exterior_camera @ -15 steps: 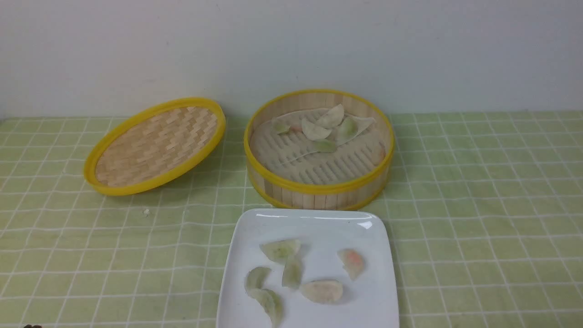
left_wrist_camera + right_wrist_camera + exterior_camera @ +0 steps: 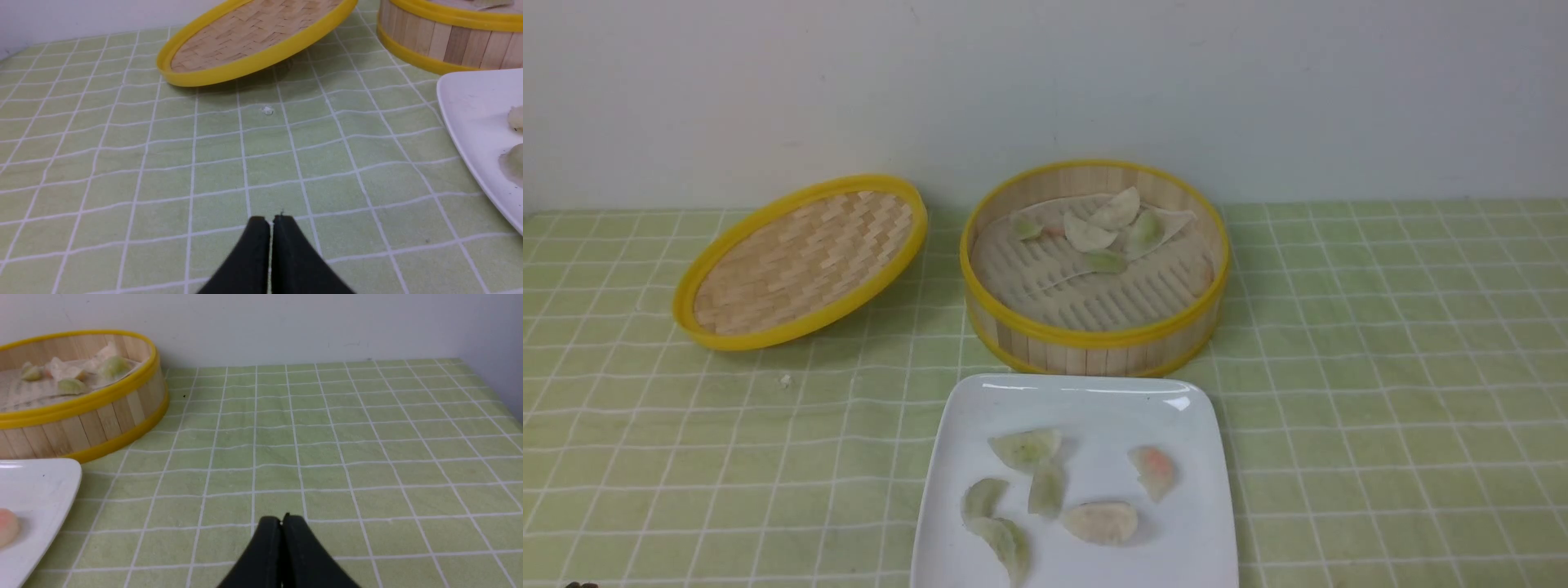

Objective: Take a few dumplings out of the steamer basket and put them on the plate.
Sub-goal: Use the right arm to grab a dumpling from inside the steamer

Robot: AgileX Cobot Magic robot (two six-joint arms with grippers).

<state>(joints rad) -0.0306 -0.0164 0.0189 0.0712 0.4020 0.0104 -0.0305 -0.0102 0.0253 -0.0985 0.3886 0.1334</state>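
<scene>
The steamer basket (image 2: 1094, 347) stands at the centre back with several pale dumplings (image 2: 1086, 234) at its far side. The white plate (image 2: 1094, 400) lies in front of it and holds several dumplings (image 2: 1027, 447), one of them pinkish (image 2: 1153, 468). Neither arm shows in the front view. My left gripper (image 2: 270, 220) is shut and empty, low over the cloth to the left of the plate (image 2: 466, 106). My right gripper (image 2: 282, 519) is shut and empty, low over the cloth to the right of the plate (image 2: 36, 482) and basket (image 2: 94, 412).
The woven bamboo lid (image 2: 800, 261) leans tilted at the back left, also in the left wrist view (image 2: 253, 41). A small white crumb (image 2: 785, 380) lies on the green checked cloth (image 2: 1380, 367) in front of the lid. A pale wall stands behind the table.
</scene>
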